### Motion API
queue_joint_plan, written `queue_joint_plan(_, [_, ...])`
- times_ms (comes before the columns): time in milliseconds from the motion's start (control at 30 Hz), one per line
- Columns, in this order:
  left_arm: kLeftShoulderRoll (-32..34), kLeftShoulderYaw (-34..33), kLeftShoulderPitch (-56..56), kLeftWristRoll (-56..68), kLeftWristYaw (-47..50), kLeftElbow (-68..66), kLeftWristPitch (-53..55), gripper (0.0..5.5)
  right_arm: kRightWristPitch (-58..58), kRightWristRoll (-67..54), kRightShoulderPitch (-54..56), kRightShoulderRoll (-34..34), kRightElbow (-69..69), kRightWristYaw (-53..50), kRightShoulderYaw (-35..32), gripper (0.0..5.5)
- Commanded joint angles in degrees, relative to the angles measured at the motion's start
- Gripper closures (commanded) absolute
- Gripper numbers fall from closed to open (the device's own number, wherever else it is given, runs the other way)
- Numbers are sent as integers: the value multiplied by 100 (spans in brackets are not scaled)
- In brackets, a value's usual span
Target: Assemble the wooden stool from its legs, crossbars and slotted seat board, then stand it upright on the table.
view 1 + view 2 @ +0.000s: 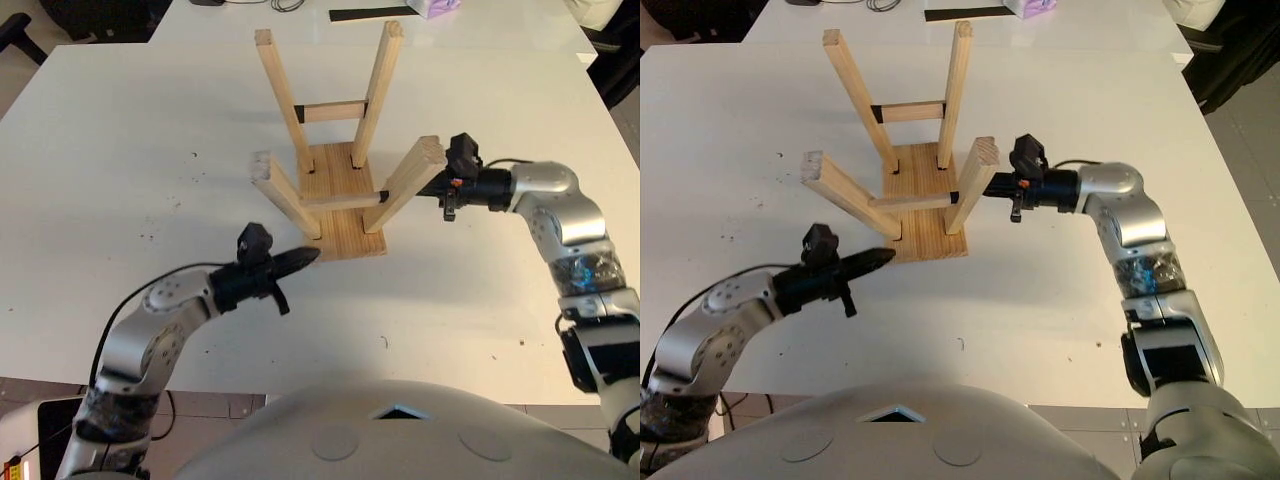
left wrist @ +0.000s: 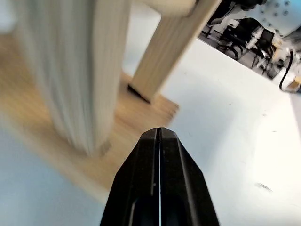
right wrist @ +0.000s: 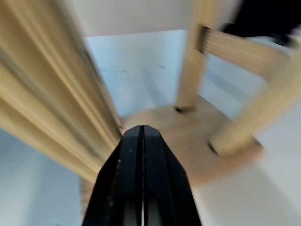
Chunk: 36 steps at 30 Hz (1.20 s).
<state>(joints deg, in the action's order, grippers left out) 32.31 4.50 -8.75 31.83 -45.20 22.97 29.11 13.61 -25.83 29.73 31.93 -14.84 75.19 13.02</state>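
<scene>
The stool (image 1: 335, 170) is set upside down in the middle of the white table (image 1: 120, 150), with the seat board (image 1: 348, 240) laid flat, the long axis upright and the four legs (image 1: 283, 95) pointed up and splayed (crossbars (image 1: 335, 111) are fitted between pairs). The left gripper (image 1: 308, 257), jaws pressed together, is held just beside the board's near edge. The right gripper (image 3: 142, 129), likewise closed, is held by the near right leg, its tips hidden behind that leg in the head views.
</scene>
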Motion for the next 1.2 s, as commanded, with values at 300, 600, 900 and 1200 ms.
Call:
queue_joint_plan(300, [-1,177,415,-977,-195,-1514,-857,548,146,295,-268,-620,231,551,562,550])
queue_joint_plan(600, [-525,215,1468,-1583,235,-3028,-1472,548,109,765,-1735,-957,1100,-741,848,550])
queue_joint_plan(900, [-585,-955,1033,-1114,770,-2785,-1728,548,496,571,-3268,-709,2655,-2104,47,550])
queue_joint_plan(1200, [-329,-1817,-1071,-548,1031,-974,-745,548,165,759,-3557,660,1832,-2010,-1407,550])
